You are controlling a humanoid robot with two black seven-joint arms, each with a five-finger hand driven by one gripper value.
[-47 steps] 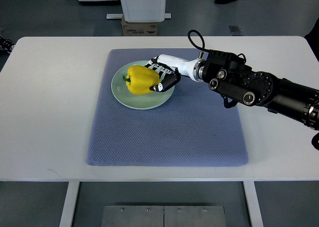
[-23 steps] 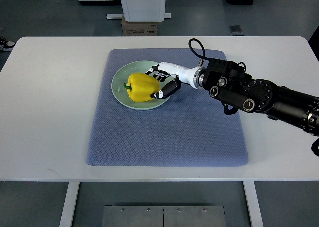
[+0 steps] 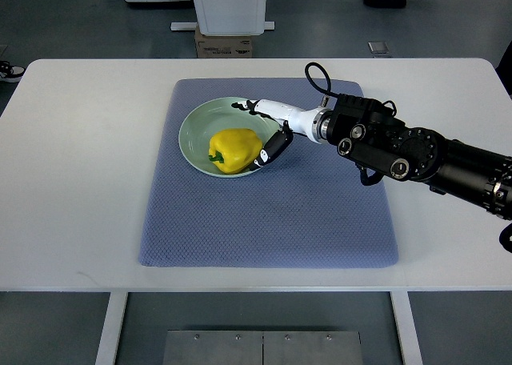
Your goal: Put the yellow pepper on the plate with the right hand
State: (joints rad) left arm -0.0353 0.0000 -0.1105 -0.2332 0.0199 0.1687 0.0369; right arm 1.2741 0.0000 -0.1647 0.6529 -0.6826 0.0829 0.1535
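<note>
Right hand [image 3: 268, 133] opened beside yellow pepper [image 3: 235, 150] on plate [image 3: 196, 123].

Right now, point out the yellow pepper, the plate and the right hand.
yellow pepper [image 3: 235, 150], top view, middle of its body.
plate [image 3: 198, 122], top view, bare inner left part.
right hand [image 3: 266, 130], top view, middle of hand.

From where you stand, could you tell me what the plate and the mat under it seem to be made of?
The plate looks like glazed ceramic, though it could be melamine: pale green, smooth, with a soft sheen on the rim. The mat looks like woven fabric or a textured foam pad: matte blue-grey, with a fine dimpled weave and rounded corners.
</note>
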